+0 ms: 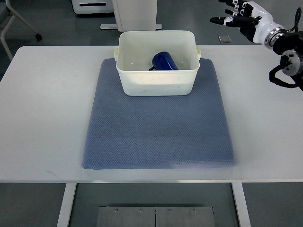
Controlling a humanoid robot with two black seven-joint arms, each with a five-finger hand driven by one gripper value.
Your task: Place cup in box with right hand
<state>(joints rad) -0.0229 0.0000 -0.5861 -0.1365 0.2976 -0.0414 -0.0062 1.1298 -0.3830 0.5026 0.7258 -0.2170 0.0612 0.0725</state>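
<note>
A dark blue cup (164,61) lies on its side inside the white plastic box (157,80), which stands at the far end of a blue-grey mat (158,127). My right hand (235,14) is raised at the upper right, well clear of the box, beyond the table's far edge. Its fingers are spread and hold nothing. The right arm (286,52) comes in from the right edge. The left arm does not show.
The mat lies on a white table (42,104). Beyond the far edge stand a white pedestal base (135,14) and a chair leg with a castor (37,35). A small flat plate (224,39) lies on the floor.
</note>
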